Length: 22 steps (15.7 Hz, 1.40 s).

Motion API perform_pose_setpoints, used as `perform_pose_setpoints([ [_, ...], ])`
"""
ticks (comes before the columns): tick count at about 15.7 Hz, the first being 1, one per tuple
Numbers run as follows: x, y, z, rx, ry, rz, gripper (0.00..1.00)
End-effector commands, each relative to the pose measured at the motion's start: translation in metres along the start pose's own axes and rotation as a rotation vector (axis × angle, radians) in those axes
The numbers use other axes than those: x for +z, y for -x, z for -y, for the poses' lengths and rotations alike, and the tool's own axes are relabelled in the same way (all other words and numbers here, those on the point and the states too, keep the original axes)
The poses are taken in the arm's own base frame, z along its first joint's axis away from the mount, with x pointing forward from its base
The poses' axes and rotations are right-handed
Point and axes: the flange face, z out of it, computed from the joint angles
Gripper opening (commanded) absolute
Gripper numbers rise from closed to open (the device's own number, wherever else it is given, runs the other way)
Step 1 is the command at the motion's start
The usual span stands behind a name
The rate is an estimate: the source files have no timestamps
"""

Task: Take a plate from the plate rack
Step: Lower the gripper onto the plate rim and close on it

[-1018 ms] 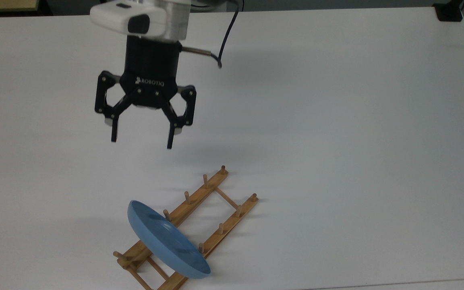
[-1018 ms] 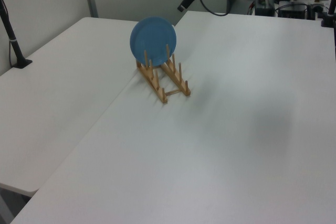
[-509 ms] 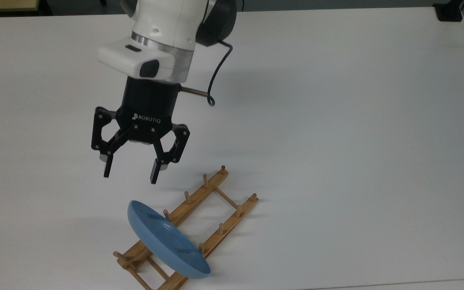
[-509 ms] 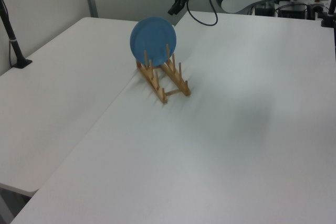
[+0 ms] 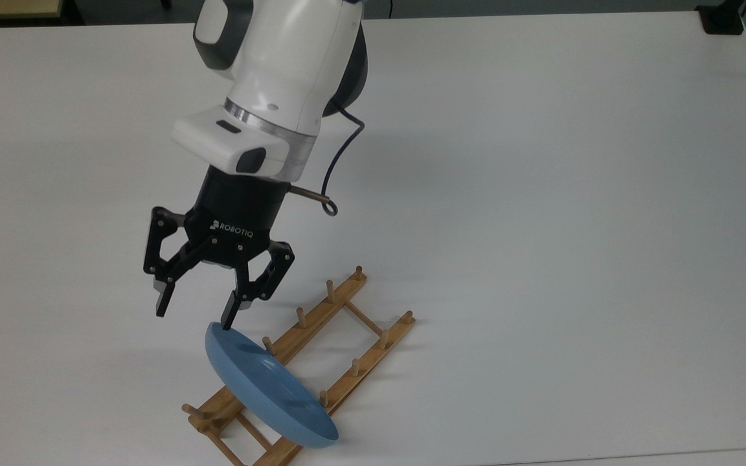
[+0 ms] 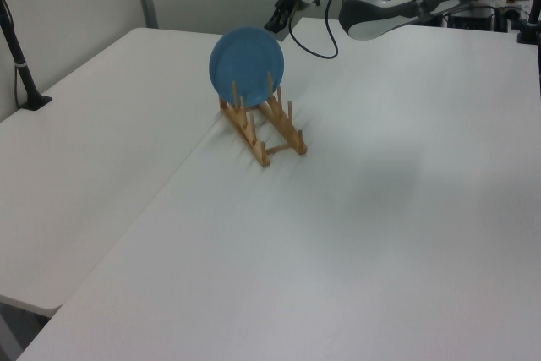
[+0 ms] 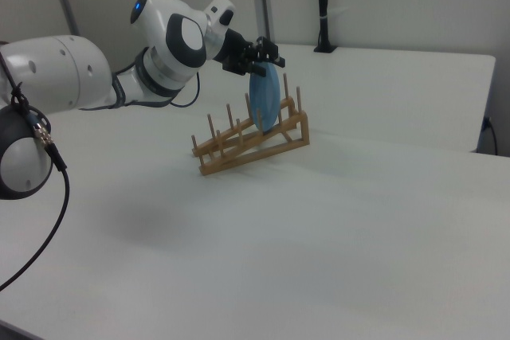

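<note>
Closing on the plate (image 5: 269, 388), I have brought my end effector (image 5: 195, 314) down and toward the top view's near side over the last second, from well above the worktop (image 5: 541, 194) to the plate's upper rim. My fingers are spread, one tip just at the rim's edge in the top view, the other out past it. The plate stands on edge at the near-left end of the plate rack (image 5: 347, 323) in the top view, leaning between pegs. I judge the approach nearly done: the rim needs to sit between my fingers before I pinch and lift it clear of the pegs.
</note>
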Motion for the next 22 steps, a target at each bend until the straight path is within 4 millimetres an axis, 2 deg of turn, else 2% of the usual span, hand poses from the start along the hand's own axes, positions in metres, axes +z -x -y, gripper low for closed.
perform_pose_setpoints([
  [1,0.008,-0.006,0.015,-0.011,0.037,-0.032,0.68],
  [6,0.023,-0.001,0.024,-0.003,0.056,-0.023,0.67],
  [8,0.021,-0.003,0.024,-0.002,0.057,-0.029,0.60],
  [12,0.025,0.000,0.028,-0.047,0.076,-0.033,0.28],
  [14,0.024,-0.001,0.028,-0.052,0.076,-0.039,0.18],
  [20,0.024,-0.001,0.030,-0.061,0.079,-0.040,0.12],
  [22,0.019,-0.004,0.036,-0.065,0.073,-0.047,0.11],
])
